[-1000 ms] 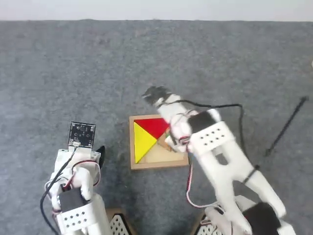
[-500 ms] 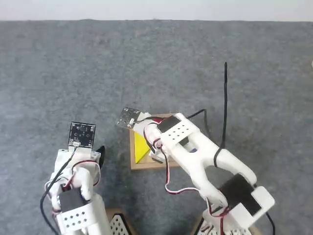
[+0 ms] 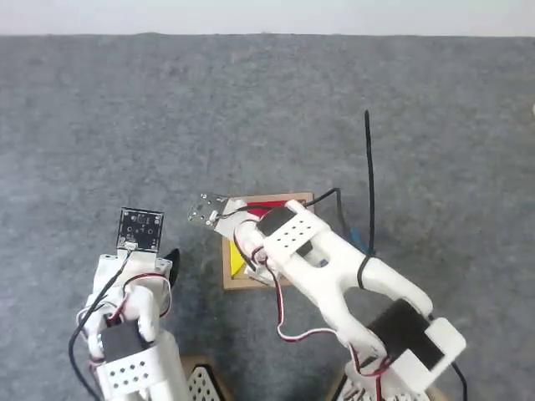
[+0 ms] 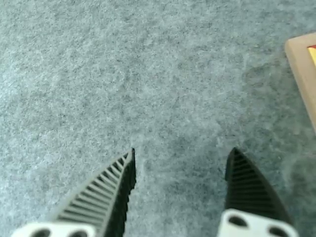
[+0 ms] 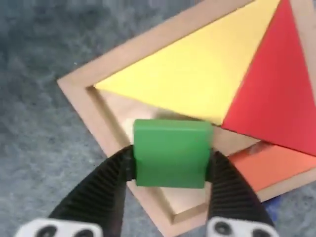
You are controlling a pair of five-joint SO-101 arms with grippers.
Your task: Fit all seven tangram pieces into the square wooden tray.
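high view: square wooden tray (image 3: 226, 272) near the table's (image 3: 393, 92) front edge, right arm (image 3: 294, 240) bent over it.
left wrist view: left gripper (image 4: 180, 155) gapes empty, kept off the tray.
right wrist view: right gripper (image 5: 170, 157) pinches green square (image 5: 170, 147) above the tray's free corner, likely for seating.

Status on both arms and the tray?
Right gripper jaws shut on green piece, over bare floor of tray. Left gripper open over carpet beside tray. Yellow piece, red piece, orange piece in tray; gap unblocked.
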